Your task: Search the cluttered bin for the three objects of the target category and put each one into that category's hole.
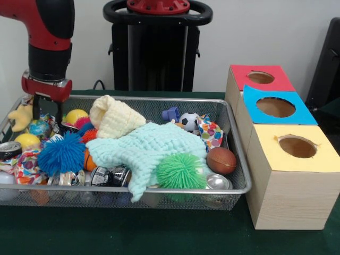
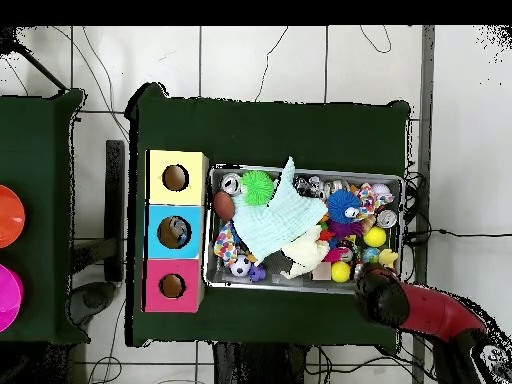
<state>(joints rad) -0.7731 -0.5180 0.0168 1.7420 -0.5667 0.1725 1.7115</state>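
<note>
The gripper (image 1: 42, 109) is found low over the far left corner of the wire bin (image 1: 234, 154), its tips lost among the toys there; it is spread wide and not closed on anything. Directly beneath and beside it lie a yellow plush (image 1: 21, 117), a globe-patterned ball (image 1: 38, 128) and a yellow ball (image 1: 76, 115). The target category is not stated, so the sought objects cannot be fixed; balls are judged the likeliest candidates.

Further right, a blue spiky ball (image 1: 61, 154) rests near the front rim, and a mint cloth (image 1: 154, 151) is draped across the bin's middle, possibly covering other items. A green spiky ball (image 1: 181, 171) lies on its front edge, with a soccer ball (image 1: 188, 121) behind and a small basketball (image 1: 221, 160) at the right end.

The three holed boxes, red (image 1: 260, 77), blue (image 1: 275, 107) and yellow (image 1: 297, 147), stand just outside the bin's right end. Any object taken at the gripper's corner must therefore be carried rightward along the bin's whole long axis.
</note>
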